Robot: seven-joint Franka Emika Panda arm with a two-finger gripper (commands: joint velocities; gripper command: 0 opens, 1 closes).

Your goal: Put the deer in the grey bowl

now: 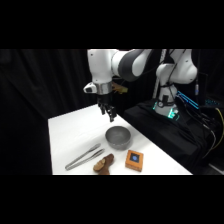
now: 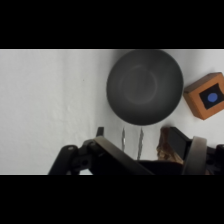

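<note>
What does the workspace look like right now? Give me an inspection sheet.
Surface: white table, no spills seen.
Job's things: deer lies on the table near the front edge, outside the grey bowl; the bowl holds nothing.
Clutter: metal tongs left of the deer; orange-brown block right of it.
Gripper: gripper hangs high above the table near the bowl, holding nothing.
Cables: some at the right, off the table.
Surroundings: dark backdrop.
</note>
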